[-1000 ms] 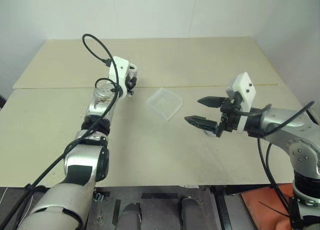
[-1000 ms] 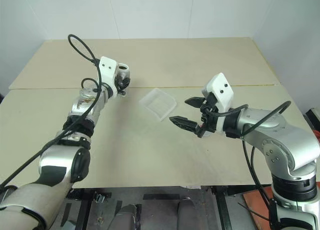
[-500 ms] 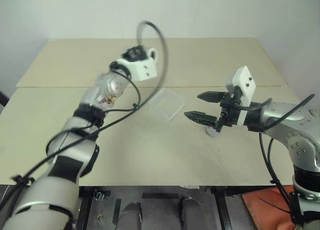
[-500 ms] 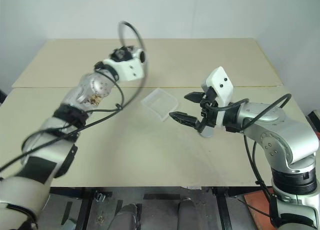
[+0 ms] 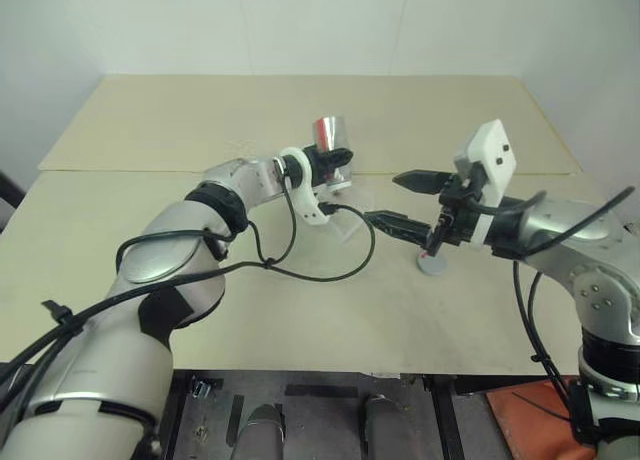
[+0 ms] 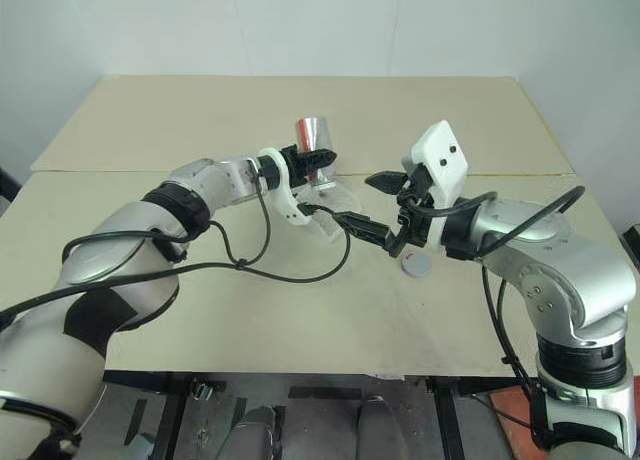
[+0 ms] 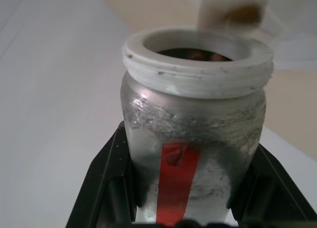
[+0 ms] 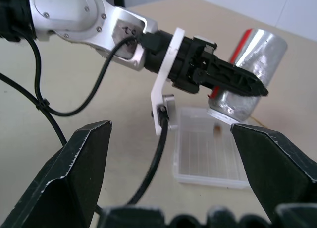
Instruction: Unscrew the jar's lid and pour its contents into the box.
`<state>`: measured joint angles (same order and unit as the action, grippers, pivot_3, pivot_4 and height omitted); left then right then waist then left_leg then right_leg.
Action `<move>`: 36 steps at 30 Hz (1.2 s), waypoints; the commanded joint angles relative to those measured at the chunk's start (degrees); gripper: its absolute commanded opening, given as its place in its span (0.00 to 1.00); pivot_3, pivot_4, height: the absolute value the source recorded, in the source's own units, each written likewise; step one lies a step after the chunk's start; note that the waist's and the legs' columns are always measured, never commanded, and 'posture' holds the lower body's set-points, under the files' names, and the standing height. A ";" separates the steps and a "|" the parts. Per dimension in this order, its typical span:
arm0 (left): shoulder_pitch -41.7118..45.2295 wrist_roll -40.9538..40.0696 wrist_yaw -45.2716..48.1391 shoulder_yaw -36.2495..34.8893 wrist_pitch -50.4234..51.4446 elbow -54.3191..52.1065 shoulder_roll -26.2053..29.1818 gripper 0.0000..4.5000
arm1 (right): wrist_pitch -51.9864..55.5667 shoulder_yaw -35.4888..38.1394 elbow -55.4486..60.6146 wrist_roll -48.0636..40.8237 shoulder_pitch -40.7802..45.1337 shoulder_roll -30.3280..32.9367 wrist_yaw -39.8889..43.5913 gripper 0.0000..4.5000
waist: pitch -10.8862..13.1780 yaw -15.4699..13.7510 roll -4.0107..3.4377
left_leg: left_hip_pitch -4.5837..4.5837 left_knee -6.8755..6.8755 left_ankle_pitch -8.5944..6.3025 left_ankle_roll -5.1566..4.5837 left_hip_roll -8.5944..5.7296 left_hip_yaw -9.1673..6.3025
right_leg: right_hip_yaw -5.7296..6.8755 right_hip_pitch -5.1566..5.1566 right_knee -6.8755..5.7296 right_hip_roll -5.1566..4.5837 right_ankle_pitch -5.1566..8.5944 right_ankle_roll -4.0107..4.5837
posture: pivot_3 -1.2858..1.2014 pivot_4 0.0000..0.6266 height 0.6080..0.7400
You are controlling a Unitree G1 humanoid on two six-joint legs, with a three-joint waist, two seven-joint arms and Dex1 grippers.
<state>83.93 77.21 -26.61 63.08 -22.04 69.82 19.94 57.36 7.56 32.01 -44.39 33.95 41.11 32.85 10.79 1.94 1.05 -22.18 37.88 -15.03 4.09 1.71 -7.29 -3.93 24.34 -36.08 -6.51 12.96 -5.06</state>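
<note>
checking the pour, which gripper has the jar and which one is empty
The left gripper holds the jar, tipped mouth-down over the box. The right gripper is open and empty, beside the box.

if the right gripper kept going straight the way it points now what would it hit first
Probably the left gripper holding the upturned jar over the box; it sits dead ahead between the open right gripper's fingers, though depth is unclear.

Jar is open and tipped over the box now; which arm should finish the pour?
Left. Its claw is shut on the jar, mouth down over the box, with a brown bit dropping. The right claw is open and empty beside it; the lid lies on the table.
</note>
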 commanded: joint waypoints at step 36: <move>-41.57 -88.34 56.18 -68.41 38.03 -49.27 0.92 0.42 | -0.49 3.36 -0.96 -2.62 -1.76 4.90 2.05 0.99 | -0.03 2.04 -0.04 | 0.30 0.06 0.02 0.01 0.04 -0.04 | 0.01 -0.20 -0.11 0.00 -0.01 0.03 | 0.52 0.24 1.00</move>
<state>42.29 -9.39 29.52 -3.62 17.50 23.38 20.97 57.30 9.18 29.77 -46.33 31.60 45.10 34.79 10.77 3.98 1.01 -21.89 37.94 -15.01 4.10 1.75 -7.33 -3.93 24.15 -36.19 -6.51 12.95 -5.03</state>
